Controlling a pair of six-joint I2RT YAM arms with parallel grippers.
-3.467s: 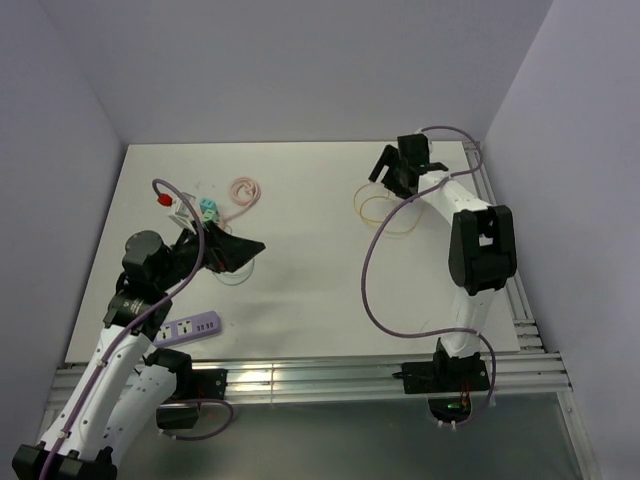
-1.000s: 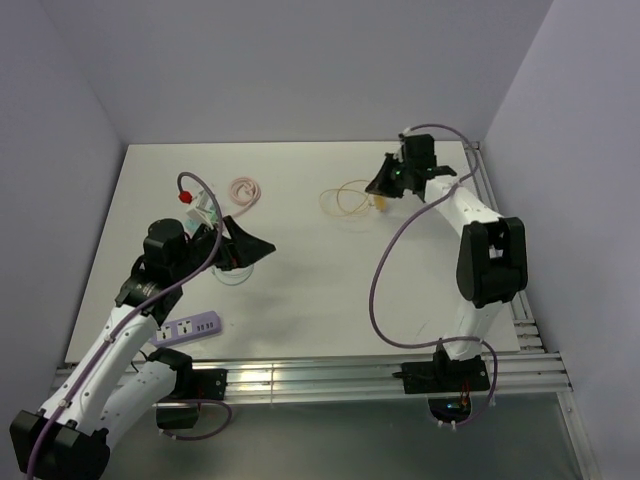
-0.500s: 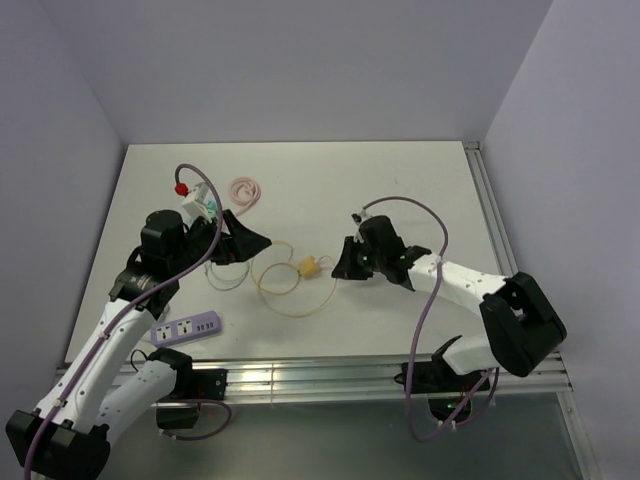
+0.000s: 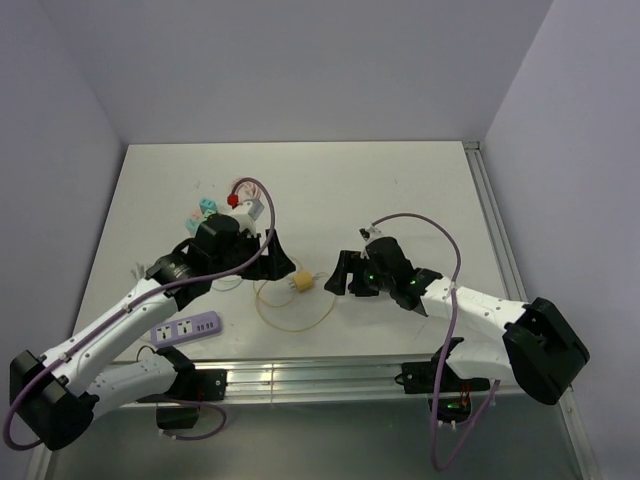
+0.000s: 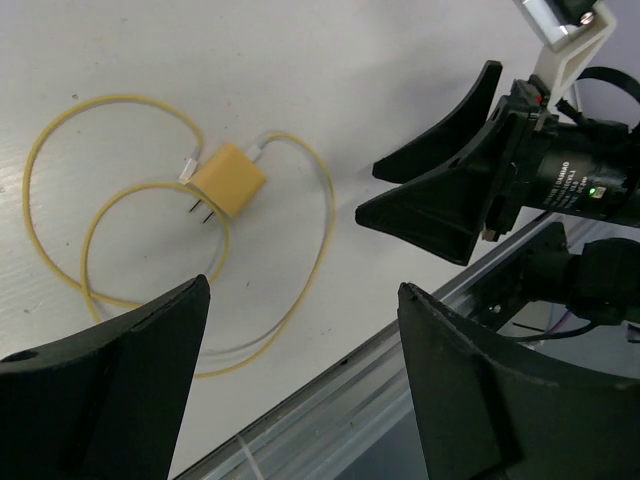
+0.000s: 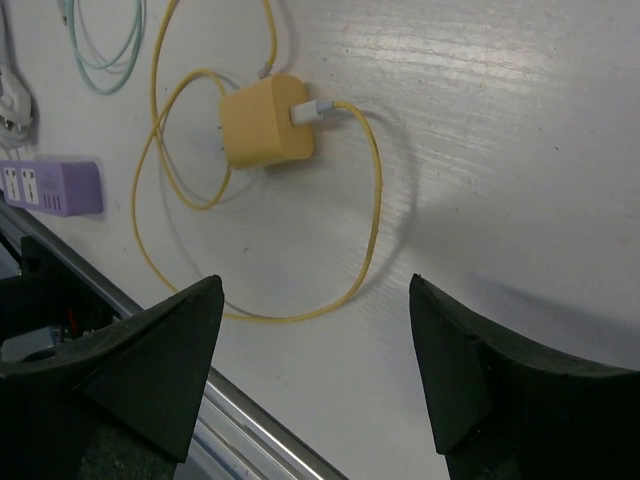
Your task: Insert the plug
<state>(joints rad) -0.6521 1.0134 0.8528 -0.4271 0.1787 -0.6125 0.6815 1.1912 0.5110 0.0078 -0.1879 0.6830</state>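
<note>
Left claw (image 5: 300, 390) and right claw (image 6: 315, 375) gape empty near yellow plug (image 6: 265, 122) (power strip (image 6: 55, 187) partly cut off).

Robotics lab test cell, seen from above: a white table (image 4: 400, 190) is boxed in by plain lavender walls (image 4: 300, 70). A left arm (image 4: 110, 322) and right arm (image 4: 470, 300), trailed by purple cables (image 4: 412, 216), are bolted to aluminium rails (image 4: 330, 378) along the near edge.

The plug (image 4: 300, 283) lies between the left claw (image 4: 275, 262) and right claw (image 4: 338, 276), the power strip (image 4: 187, 328) farther left.
</note>
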